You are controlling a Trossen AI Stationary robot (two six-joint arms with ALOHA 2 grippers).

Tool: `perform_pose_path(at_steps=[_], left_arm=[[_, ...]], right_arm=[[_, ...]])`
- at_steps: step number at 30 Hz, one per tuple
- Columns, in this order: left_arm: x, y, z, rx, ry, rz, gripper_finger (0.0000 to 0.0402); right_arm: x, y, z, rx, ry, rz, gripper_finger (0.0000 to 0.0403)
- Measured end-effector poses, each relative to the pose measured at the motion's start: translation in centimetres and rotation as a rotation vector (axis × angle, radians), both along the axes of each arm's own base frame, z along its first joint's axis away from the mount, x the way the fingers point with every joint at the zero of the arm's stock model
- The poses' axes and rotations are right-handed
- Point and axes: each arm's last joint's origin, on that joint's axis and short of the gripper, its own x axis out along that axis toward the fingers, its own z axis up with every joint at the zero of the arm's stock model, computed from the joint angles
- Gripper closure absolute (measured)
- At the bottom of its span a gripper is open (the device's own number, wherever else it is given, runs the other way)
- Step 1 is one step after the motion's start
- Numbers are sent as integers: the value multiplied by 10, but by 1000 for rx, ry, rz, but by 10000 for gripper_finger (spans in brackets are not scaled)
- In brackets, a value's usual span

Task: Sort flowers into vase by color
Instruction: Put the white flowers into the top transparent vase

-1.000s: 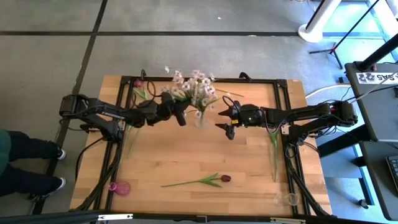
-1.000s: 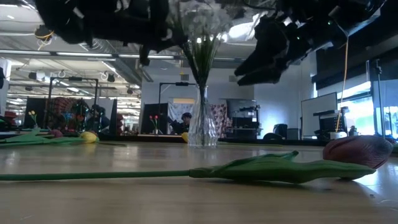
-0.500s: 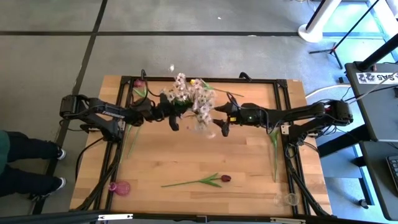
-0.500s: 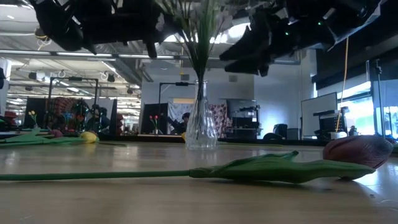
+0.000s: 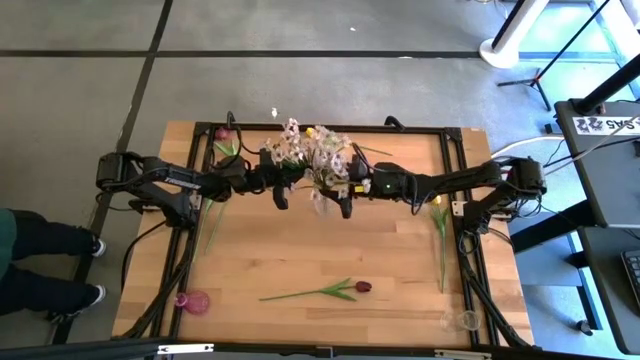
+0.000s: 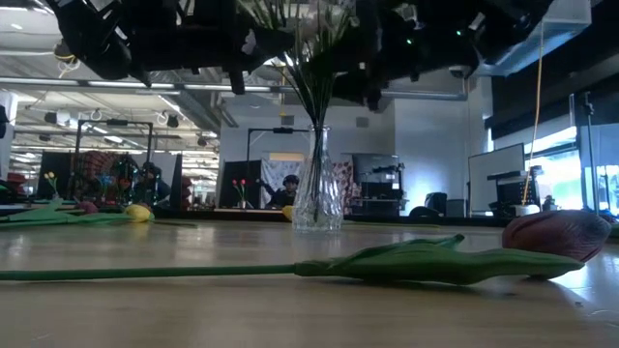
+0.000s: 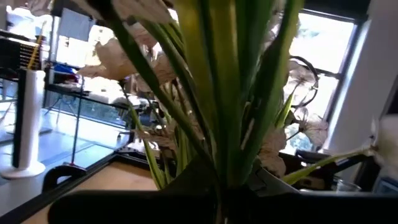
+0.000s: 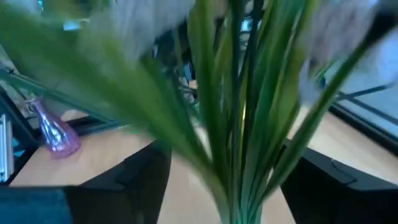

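Observation:
A clear glass vase point(image 6: 317, 193) stands at the table's far middle, holding a bunch of white-pink flowers point(image 5: 312, 152) on green stems. My left gripper point(image 5: 282, 190) reaches in from the table's left, above the vase's mouth, shut on those stems. My right gripper point(image 8: 230, 171) comes from the table's right, open, with one finger on either side of the stems point(image 8: 239, 124); I see no touch. A dark red tulip point(image 5: 335, 290) lies flat near the front. A yellow tulip point(image 5: 440, 215) lies at the right edge. My left gripper pinches the stems of the white-pink flowers point(image 7: 217, 177) between its two fingers, above the vase's mouth. The fingers come roughly level from the table's left, across the stems. The stems fan upward past the fingers, and their lower ends stand in the vase.
A small pink vase point(image 5: 194, 300) stands at the near left corner, and a small clear one point(image 5: 460, 320) at the near right. More tulips lie at the far left point(image 5: 222, 140). A yellow bud point(image 6: 138, 213) also lies at the far edge. A black frame point(image 5: 455, 160) borders the tabletop.
My right gripper has gone toward the table's left and a little up, from beside the vase to the stems, which now stand between its fingers. My left gripper has turned at the wrist while staying in place. The blossoms have swung slightly.

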Motion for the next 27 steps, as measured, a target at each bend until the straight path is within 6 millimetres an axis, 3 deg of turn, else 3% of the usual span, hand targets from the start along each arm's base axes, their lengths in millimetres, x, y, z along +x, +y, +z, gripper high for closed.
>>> perform_pose_path(at_steps=[5, 12, 18, 27], left_arm=[[0, -1, 0, 4, 6, -21, 392], [1, -1, -3, 39, 35, -43, 392], [-3, -2, 1, 83, 60, -51, 392], [-29, 1, 27, 129, 75, -7, 392]], right_arm=[[7, -1, 3, -4, 1, -1, 214], [5, -1, 0, -3, 53, -3, 381], [2, 0, 1, -39, 93, 4, 381], [0, 1, 1, -84, 127, 20, 393]])
